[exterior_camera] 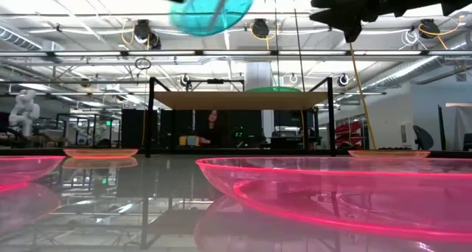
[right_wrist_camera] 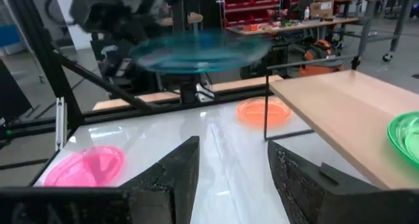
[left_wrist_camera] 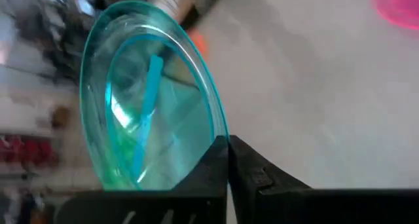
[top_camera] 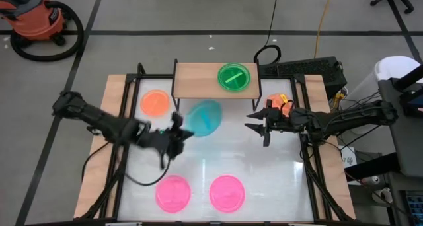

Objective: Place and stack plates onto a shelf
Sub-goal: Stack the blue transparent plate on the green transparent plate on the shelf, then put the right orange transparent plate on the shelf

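Note:
My left gripper (top_camera: 180, 123) is shut on a cyan plate (top_camera: 203, 117) and holds it in the air just in front of the shelf (top_camera: 198, 77), a light-wood board on black legs. A lime green plate (top_camera: 234, 76) lies flat on the right half of the shelf top. My right gripper (top_camera: 255, 121) hovers open over the table's right side, level with the cyan plate and touching nothing. One orange plate (top_camera: 155, 103) rests on the table left of the shelf. Another orange plate (top_camera: 277, 100) lies partly hidden under my right arm. Two pink plates (top_camera: 173, 191) (top_camera: 227, 191) sit near the front edge. My left gripper pinches the cyan plate by its rim (left_wrist_camera: 218, 140), at the edge nearest the arm, between the two shut fingers (left_wrist_camera: 252, 175). The fingers come roughly level from the table's left. The plate (exterior_camera: 214, 9) is lifted clear of the table, high above it and slightly tilted.
The left half of the shelf top (right_wrist_camera: 327, 96) is bare wood. The white tabletop (top_camera: 218, 156) between the two arms holds nothing. Black frame rails run along both table sides. A person (exterior_camera: 212, 127) sits in the room beyond the shelf.

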{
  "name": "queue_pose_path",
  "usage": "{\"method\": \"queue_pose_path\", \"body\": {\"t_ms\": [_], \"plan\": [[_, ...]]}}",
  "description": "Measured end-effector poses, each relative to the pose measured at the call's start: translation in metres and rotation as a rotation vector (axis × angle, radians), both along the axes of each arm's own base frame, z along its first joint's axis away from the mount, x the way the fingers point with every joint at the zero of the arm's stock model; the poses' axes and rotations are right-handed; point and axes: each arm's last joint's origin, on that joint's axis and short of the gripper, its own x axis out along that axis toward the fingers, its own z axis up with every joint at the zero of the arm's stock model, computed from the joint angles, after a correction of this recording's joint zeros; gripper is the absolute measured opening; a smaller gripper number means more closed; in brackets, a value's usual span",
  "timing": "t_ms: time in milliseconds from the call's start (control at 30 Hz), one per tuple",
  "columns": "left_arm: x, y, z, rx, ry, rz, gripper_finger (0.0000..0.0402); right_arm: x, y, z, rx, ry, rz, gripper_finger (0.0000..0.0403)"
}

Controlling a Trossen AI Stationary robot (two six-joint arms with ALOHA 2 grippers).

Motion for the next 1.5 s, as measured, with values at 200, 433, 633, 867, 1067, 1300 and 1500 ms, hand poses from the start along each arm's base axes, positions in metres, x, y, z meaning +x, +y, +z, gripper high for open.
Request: {"method": "queue_pose_path", "body": {"t_ms": [200,433,633,867,1067,1300,1500], "plan": [[0.038,0.086,0.024,0.091,-0.088,-0.055,0.0001,0.0,-0.001,0.004,-0.015,-0.043,-0.048,0.0164],[0.079,0.178,0.006,0.05,-0.025,-0.034,0.0001,0.0,-0.002,0.007,-0.081,-0.055,-0.069,0.0164],[0.117,0.218,-0.02,0.048,0.049,0.009,0.0008,0.0,-0.002,0.008,-0.077,-0.067,-0.066,0.0164],[0.139,0.233,-0.035,0.098,0.093,0.115,0.0044,0.0,-0.002,0.006,-0.077,-0.05,-0.065,0.0164],[0.14,0.226,-0.033,0.084,0.082,0.137,0.0105,0.0,-0.002,0.007,-0.077,-0.052,-0.065,0.0164],[0.12,0.196,0.012,0.088,0.004,0.199,0.017,0.0,-0.002,0.005,-0.052,-0.045,-0.066,0.0164],[0.064,0.158,0.083,-0.069,-0.197,0.278,0.0179,-0.001,-0.003,-0.001,-0.039,0.019,-0.086,0.0164]]}}
